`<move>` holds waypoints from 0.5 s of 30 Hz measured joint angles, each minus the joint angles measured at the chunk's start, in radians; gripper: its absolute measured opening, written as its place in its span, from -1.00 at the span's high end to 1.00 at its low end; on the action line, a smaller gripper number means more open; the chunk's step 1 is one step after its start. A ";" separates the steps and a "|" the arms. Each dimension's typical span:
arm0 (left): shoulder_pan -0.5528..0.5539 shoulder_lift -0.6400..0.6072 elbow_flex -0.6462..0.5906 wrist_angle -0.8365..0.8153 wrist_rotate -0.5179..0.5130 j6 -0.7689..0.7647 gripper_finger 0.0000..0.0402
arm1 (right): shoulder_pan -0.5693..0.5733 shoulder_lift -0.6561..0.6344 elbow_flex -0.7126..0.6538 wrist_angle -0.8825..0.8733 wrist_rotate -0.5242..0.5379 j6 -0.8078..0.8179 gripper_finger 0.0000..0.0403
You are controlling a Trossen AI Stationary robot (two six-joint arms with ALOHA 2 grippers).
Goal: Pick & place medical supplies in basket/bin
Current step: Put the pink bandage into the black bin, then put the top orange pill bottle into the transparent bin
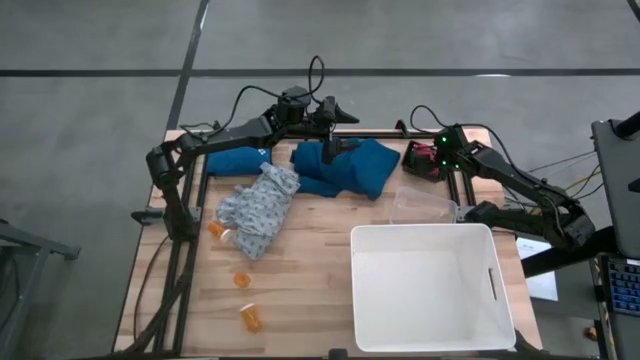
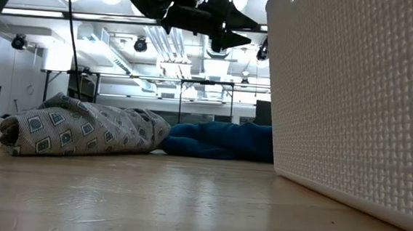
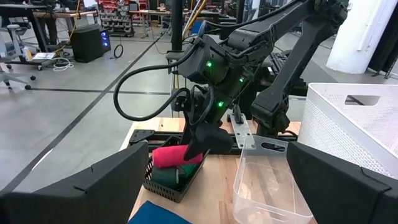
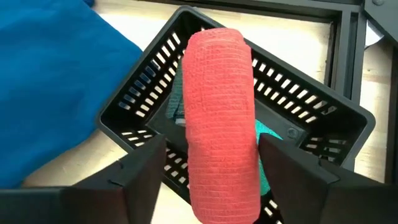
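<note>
Pink-red roll [image 4: 222,112] is being framed between the spread fingers [image 4: 140,171] of the right gripper [image 4: 211,180], which is being held open around it over a small black slotted crate [image 4: 149,87] at the table's far edge. Whether the pads are touching the roll cannot be told. Green material [image 4: 270,140] is being shown under the roll inside the crate, and from the left wrist view the roll [image 3: 177,155] is seen lying along the crate's top with the right gripper [image 3: 202,140] coming down over it.

Just beside the crate, a teal cloth [image 1: 345,165] is lying spread on the wood, and the left gripper [image 1: 335,135] is being held above it with fingers set wide apart; nothing is being gripped. A clear tub [image 1: 425,205] is lying between the crate and the white bin [image 1: 432,288], which is standing at the near right of the table [image 1: 300,290]. A patterned cloth [image 1: 258,208] is bunched to the left of the teal one, with another teal fold [image 1: 235,160] behind it. Three orange bottles [image 1: 250,317] are scattered near the patterned cloth, well apart from the bin.
</note>
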 joint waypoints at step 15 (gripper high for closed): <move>0.001 0.000 0.000 0.000 0.000 0.000 -0.92 | 0.000 -0.061 0.014 0.007 -0.043 0.034 -0.39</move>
